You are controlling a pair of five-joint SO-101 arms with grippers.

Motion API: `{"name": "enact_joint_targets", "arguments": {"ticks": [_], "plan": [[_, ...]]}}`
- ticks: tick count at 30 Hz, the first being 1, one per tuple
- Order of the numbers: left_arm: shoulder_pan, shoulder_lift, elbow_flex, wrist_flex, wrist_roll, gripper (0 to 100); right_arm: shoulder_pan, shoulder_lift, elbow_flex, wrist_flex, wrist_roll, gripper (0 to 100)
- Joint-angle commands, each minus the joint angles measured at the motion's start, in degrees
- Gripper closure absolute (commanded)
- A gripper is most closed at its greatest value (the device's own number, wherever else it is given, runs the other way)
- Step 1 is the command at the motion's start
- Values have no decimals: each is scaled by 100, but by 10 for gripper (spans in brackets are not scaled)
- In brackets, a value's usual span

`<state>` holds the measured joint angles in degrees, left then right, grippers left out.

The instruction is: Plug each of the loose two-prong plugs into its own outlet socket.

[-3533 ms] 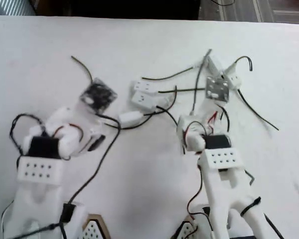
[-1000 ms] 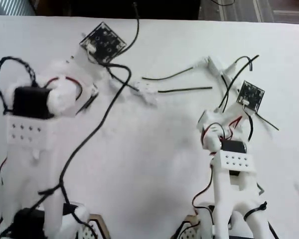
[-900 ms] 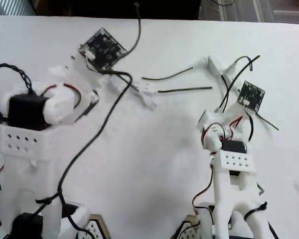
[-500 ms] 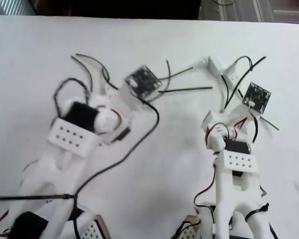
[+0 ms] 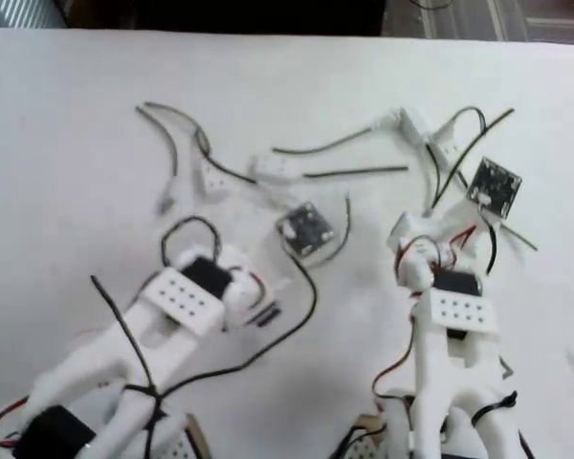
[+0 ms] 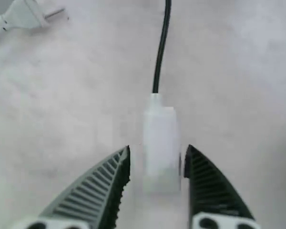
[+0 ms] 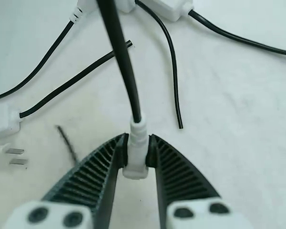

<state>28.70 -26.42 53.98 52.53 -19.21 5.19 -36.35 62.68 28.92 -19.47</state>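
My right tool (image 7: 137, 138) pinches a white black-corded plug (image 7: 135, 167) for insertion; my spread left tool (image 6: 157, 149) straddles a white corded block (image 6: 159, 129), likely to grasp it.

White plug (image 7: 136, 160) in right hand (image 7: 137, 139); two-prong plug (image 6: 26, 14) lying loose.

The left arm (image 5: 187, 306) slants from the near edge of the table (image 5: 67, 172) toward its middle, with the left gripper (image 6: 157, 160) low and its fingers parted. The right arm (image 5: 450, 316) reaches straight out, the right gripper (image 7: 138, 139) clamped on a white plug (image 7: 136, 164).
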Motion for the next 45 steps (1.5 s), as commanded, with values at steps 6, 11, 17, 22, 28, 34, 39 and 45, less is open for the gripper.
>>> {"name": "enact_joint_targets", "arguments": {"ticks": [6,11,17,22,28,34,39,45], "plan": [[-435,-145,-369,237,-440,748,13,-180,-70,-101,-53,981],[-1182,-145,-510,220,-862,748,13,-180,-70,-101,-53,981],[-1569,-145,-510,255,-1046,748,4,-180,-70,-101,-35,981],[-1376,-189,-677,563,-1011,748,4,-180,-70,-101,-26,981],[-936,-136,-870,897,-993,748,4,-180,-70,-101,-18,981],[-1349,822,-809,343,-1029,747,4,-180,-79,-101,-9,981],[-1895,2334,-1908,730,-1029,751,4,-180,-79,-101,-9,981],[-2536,2519,-3393,1749,-1037,751,4,-180,-79,-101,-9,981]]}}
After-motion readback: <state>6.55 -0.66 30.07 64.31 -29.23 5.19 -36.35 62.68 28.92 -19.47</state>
